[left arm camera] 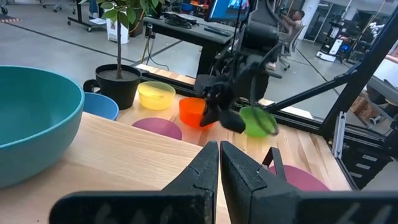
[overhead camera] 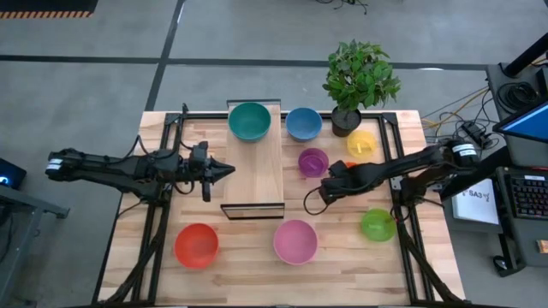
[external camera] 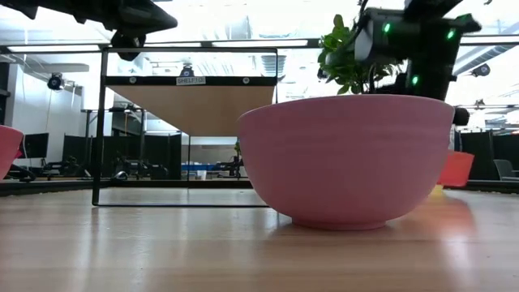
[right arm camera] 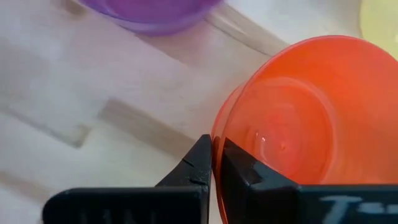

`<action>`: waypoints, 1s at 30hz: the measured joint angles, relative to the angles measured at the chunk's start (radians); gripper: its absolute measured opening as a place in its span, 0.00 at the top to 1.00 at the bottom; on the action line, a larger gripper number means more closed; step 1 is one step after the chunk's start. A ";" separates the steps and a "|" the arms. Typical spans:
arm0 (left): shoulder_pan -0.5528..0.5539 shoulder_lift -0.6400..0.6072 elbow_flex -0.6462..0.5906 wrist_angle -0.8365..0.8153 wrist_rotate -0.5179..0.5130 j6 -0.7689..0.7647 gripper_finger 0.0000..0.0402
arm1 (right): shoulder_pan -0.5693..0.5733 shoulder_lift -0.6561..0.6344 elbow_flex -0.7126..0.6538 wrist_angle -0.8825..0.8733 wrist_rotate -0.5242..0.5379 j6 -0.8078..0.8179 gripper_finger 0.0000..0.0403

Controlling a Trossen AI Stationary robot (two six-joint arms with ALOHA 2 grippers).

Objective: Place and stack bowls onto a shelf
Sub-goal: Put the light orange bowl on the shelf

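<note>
Right wrist view: right gripper (right arm camera: 213, 163) fingers pinch the rim of the small translucent orange plastic bowl (right arm camera: 298, 118), tilted, beside the small purple plastic bowl (right arm camera: 149, 11). Left gripper (left arm camera: 219, 163), fingers closed together and empty, sits over the pale wood shelf plank (overhead camera: 257, 167), near the large teal plastic bowl (overhead camera: 249, 121) on it.

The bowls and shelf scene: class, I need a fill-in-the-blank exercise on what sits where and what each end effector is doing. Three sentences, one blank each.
1. The only bowl resting on the shelf is the ____ one.
2. The right end effector is shut on the rim of the ____ bowl.
3. The left end effector, its fingers shut and holding nothing, is over the ____.

Missing words: teal; orange; shelf
</note>
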 joint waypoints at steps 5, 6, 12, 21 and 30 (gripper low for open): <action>0.000 0.004 0.000 0.003 0.000 0.001 1.00 | 0.064 -0.085 0.049 0.000 0.002 -0.020 0.98; 0.000 0.004 0.000 0.005 0.000 0.005 1.00 | 0.081 -0.099 0.068 0.001 0.003 -0.026 0.98; 0.000 0.004 0.000 0.009 0.000 0.023 1.00 | 0.181 -0.119 0.212 0.006 0.082 -0.134 0.98; 0.000 0.002 0.000 0.016 0.004 0.013 1.00 | 0.243 -0.026 0.426 0.153 0.207 -0.572 0.98; -0.016 -0.002 0.000 0.053 0.005 -0.004 1.00 | 0.240 0.161 0.577 0.346 0.206 -1.019 0.98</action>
